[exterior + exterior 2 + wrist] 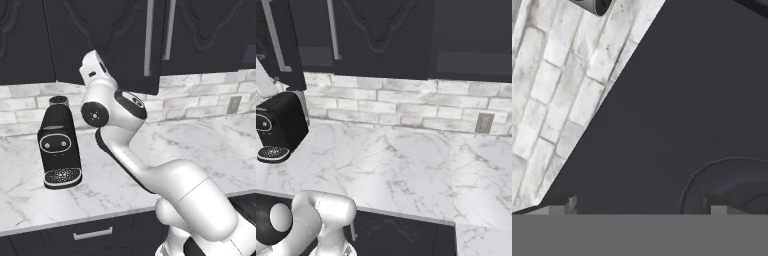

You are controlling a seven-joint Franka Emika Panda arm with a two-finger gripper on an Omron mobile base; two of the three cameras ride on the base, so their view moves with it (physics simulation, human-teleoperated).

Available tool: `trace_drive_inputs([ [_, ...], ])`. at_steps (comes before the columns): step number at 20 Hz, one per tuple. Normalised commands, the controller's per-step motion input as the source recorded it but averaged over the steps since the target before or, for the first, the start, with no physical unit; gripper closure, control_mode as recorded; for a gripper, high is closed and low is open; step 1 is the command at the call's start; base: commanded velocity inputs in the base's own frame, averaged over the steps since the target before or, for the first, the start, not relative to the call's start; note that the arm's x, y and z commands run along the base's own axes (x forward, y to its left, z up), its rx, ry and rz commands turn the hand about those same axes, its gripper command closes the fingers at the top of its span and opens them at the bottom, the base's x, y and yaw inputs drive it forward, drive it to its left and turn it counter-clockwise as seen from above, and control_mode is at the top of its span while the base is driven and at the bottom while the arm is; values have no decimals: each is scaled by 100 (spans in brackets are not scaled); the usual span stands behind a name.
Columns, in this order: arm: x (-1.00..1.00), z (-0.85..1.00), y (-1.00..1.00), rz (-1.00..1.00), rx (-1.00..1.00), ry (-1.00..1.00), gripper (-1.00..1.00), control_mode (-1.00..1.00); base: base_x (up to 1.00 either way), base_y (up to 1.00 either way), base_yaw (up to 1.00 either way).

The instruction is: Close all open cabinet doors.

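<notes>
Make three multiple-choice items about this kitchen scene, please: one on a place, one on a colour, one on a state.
1. Where does the coffee machine stand?
A. on the marble counter
B. in a sink
C. on the floor

2. What colour are the bar handles of the cabinet doors?
A. gold
B. silver
C. red

3. How do the jaws stand?
A. shut on a handle
B. shut on a cup
C. open, holding nothing

Answers:
1 A: its base rests on the marble, before the brick wall.
2 B: the slim vertical bars shine silver against the black doors.
3 C: in the hand view the two fingertips stand wide apart, with nothing between them.
</notes>
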Motion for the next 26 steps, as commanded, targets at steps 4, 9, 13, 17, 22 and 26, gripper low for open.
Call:
trace_drive_inputs([
  [4,40,0,-66,9,2,-9,-100,-100,0,0,0],
  [9,55,0,-54,1,5,-1,-100,-100,0,0,0],
  [13,59,0,-57,1,6,0,-100,-100,0,0,0],
  [17,60,0,-55,1,7,0,-100,-100,0,0,0],
  [22,62,0,-47,0,7,0,-100,-100,0,0,0],
  [26,65,0,-42,1,8,0,-100,-100,0,0,0],
])
